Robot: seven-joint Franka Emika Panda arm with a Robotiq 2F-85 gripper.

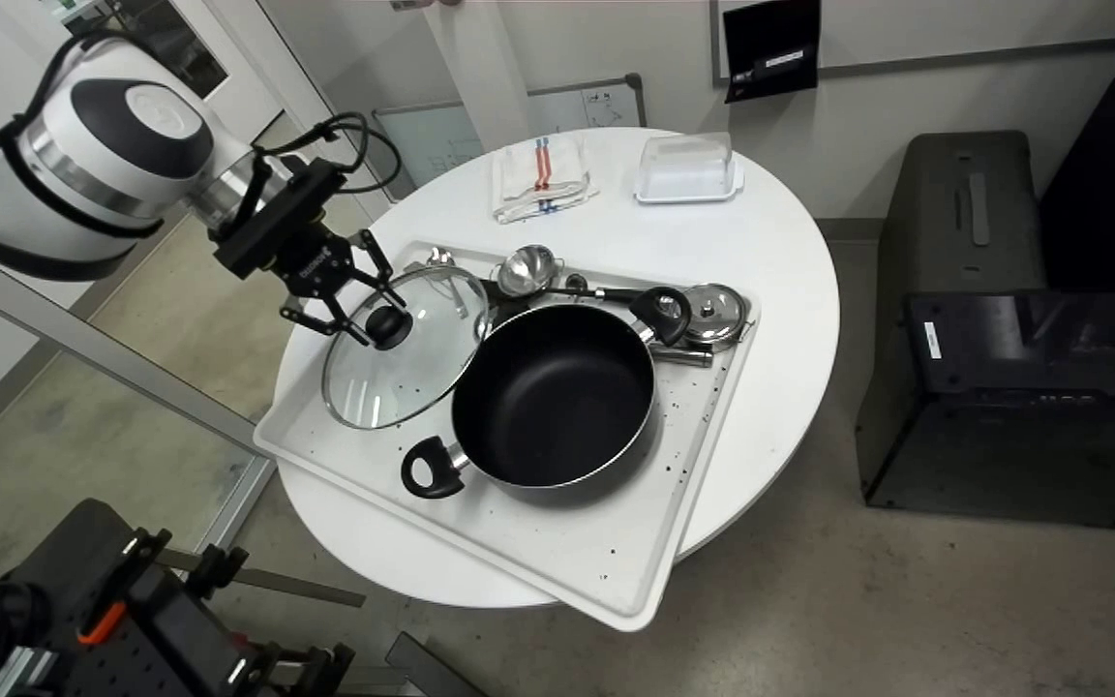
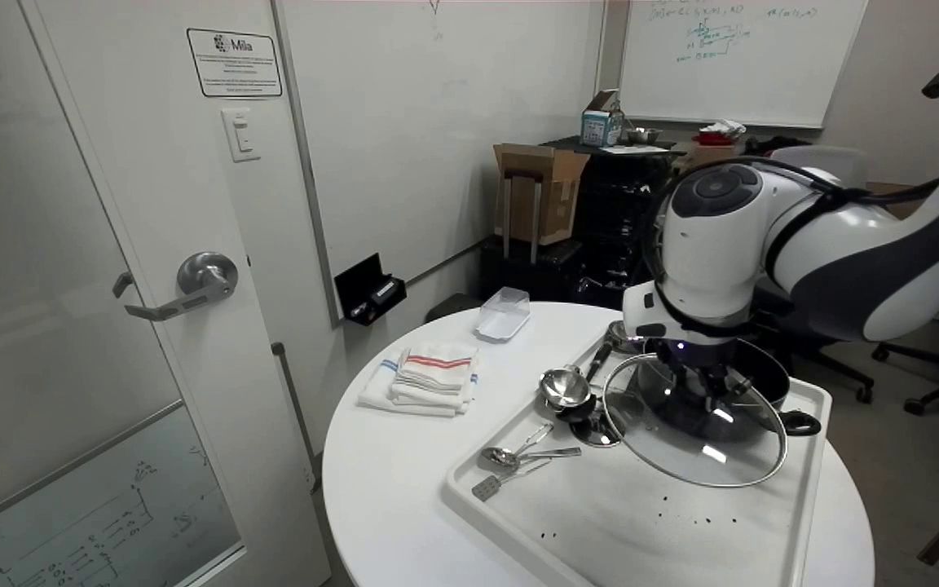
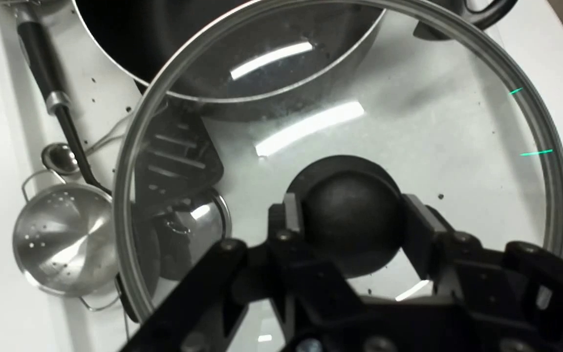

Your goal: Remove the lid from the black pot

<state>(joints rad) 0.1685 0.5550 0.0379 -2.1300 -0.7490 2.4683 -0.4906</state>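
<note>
And the round see-through glass lid with a thin metal rim (image 1: pixel 417 368) is off, held tilted in the air beside the wide, round black pot (image 1: pixel 553 397), whose dark inside gapes open. The jaws are clamped on the smooth, black, domed knob (image 3: pixel 355 220), gripping from both sides, and here's the worry: that rounded surface gives little to bite on, so any jolt could set the glass swivelling, or slipping out altogether. Watch the edge facing the pot, too! In the wrist view it overlaps the pot's rim; whether the two touch, I can't tell. A swing that way could clip the rim or snag the black loop handle (image 1: pixel 447 469) and shove the pot along. Then there's the landing: a shiny, perforated metal colander (image 3: pixel 64 239) shows partly behind the lid's edge in the wrist view, so coming down on that side would likely leave the lid crooked, or chip it. And look at the white rectangular tray (image 1: pixel 567 542) beneath: one corner juts past the edge of the round white desk (image 1: pixel 795 310), so a hard push out there might tip it.
</note>
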